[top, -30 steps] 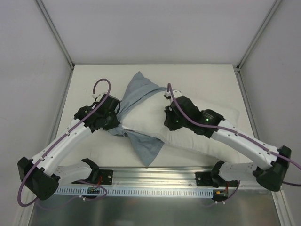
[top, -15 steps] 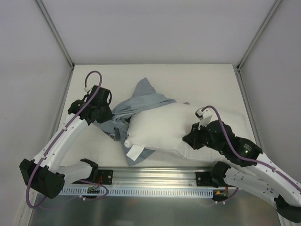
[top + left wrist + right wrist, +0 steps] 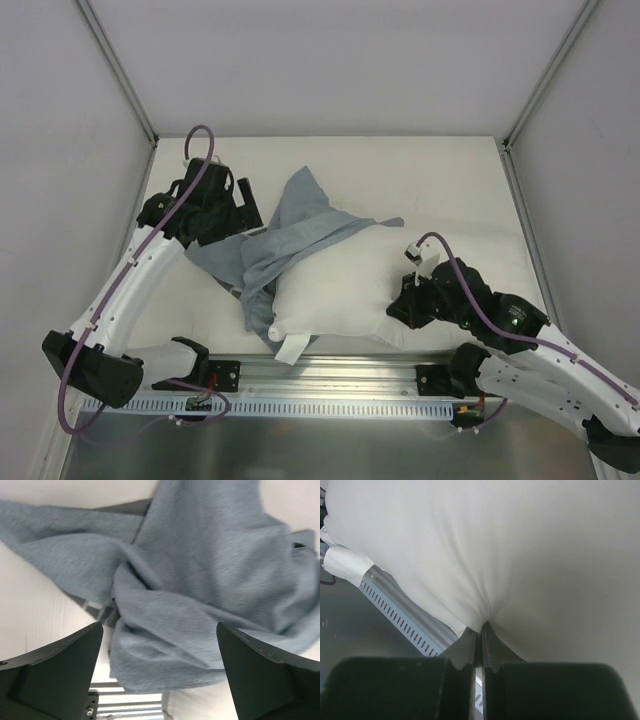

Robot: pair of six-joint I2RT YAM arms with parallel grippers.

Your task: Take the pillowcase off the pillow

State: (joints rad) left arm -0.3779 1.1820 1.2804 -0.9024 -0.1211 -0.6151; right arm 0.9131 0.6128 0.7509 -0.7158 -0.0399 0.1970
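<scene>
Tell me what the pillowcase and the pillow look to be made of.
The pillowcase: woven cloth, matte blue-grey, perhaps cotton or a blend; a fine weave shows and it falls in limp folds. The pillow: smooth matte white fabric over what seems soft filling; it puckers where pinched. The fibre is unclear.

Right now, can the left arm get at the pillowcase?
Probably yes: the left gripper hangs open over the bunched pillowcase, with nothing between them. The right gripper pinches the pillow, off to the side.
</scene>
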